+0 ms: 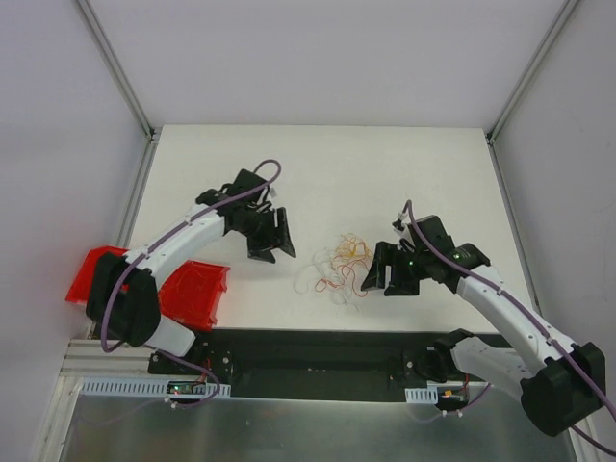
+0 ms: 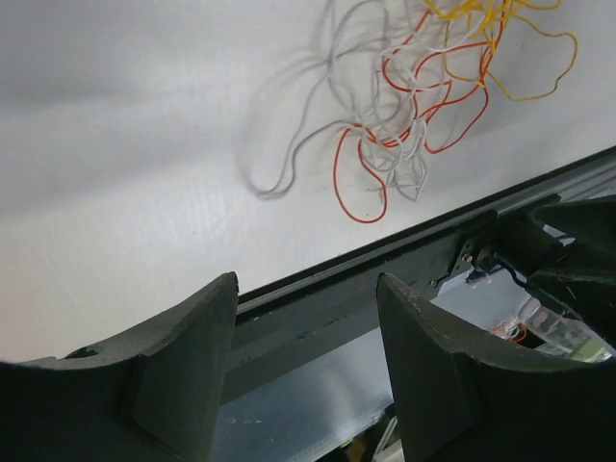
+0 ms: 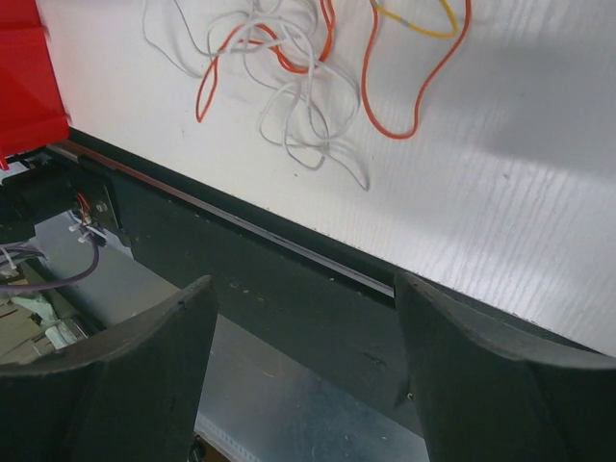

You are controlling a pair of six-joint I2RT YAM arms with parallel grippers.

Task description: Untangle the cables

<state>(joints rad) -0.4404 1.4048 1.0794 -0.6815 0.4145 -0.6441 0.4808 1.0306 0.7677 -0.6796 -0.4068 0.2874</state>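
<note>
Lying in a loose heap on the white table [image 1: 318, 164], the cables [image 1: 339, 268] sit near its front edge, between the two arms. None is separated yet. The red strand [image 2: 361, 192], the whitish strand [image 2: 289, 164] and the orange-yellow strand [image 2: 525, 58] cross one another in the middle of the heap. A whitish loop and a red loop trail out toward the left arm's side, and the orange-yellow one is bunched on the far side.

The right gripper [image 1: 383, 286] hangs just beside the heap, its fingers spread with nothing between them. Its wrist view shows the wires ahead of the fingers, untouched. The left gripper [image 1: 274, 252] stands a little farther off on the other side, also parted and empty. A red bin [image 1: 192, 294] lies at the left front corner, well apart from the wires.

The step in hand looks like the approach before a first grasp, so the task is barely begun. The next move probably calls for each gripper to come down on a different colour at an outlying loop. Each would need to close fully on so thin a wire, and then the two would draw apart slowly. The wires look light and springy, so a pull on one will likely drag the whole heap unless the other arm pins it.
</note>
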